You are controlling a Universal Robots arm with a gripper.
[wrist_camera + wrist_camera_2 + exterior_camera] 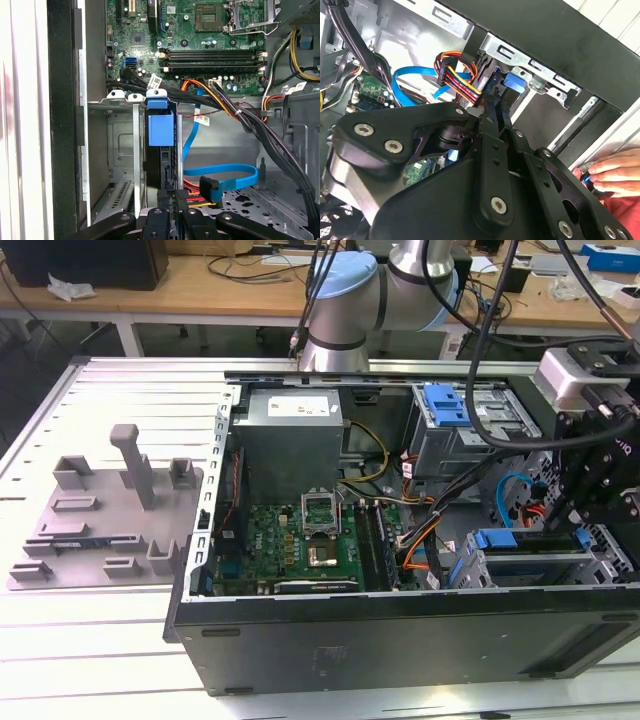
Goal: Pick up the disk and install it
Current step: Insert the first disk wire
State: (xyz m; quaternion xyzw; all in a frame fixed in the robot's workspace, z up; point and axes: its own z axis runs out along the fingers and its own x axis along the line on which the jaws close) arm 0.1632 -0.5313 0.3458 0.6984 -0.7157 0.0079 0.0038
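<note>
We see the open computer case [400, 640] lying on its side on the worktop [90, 640], with the arm's gripper [600, 480] lowered into the case at the exterior view's right. The disk [161, 150] stands on edge in the metal drive cage [117, 150], its blue carrier rail [161, 127] facing up toward the first wrist view. In the exterior view, the disk [530, 558] sits in the cage just below the gripper.

In the first wrist view the fingers [161, 197] lie along the disk's near edge, close together and narrow, touching or almost touching it; we cannot tell whether they clamp it or have let go. In the second wrist view the fingers [495, 107] reach toward the same blue rail [512, 82].

A person's hand [615, 170] rests at the outside of the case. The grey plastic tray [100, 520] lies well apart on the worktop, at the exterior view's left.
</note>
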